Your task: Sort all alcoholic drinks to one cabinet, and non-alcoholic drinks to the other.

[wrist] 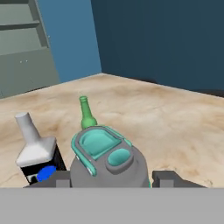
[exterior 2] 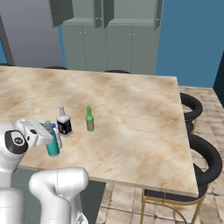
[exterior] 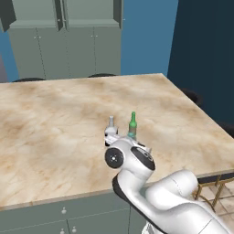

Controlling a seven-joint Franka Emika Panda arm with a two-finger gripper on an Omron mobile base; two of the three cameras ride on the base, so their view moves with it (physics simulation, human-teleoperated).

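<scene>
Gripper [wrist: 111,181] half open, fingers flanking the teal bottle [wrist: 109,164] near the counter [exterior 2: 131,113] front edge; a firm hold cannot be confirmed. White blue-capped bottle [exterior 2: 56,133] and black-labelled bottle [exterior 2: 64,122] crowd close. Risk: sideways drift topples neighbours. Green bottle [exterior 2: 89,119] stands apart.

Kitchen: marble-look island counter [exterior: 68,119], grey-green cabinets [exterior: 64,50], apparently black bar stools [exterior 2: 205,162] alongside.

No legible text — bottle label [exterior 2: 64,126] blurred

Two alcoholic bottles [exterior 2: 64,124], two non-alcoholic bottles [exterior 2: 52,146] (four total)
</scene>
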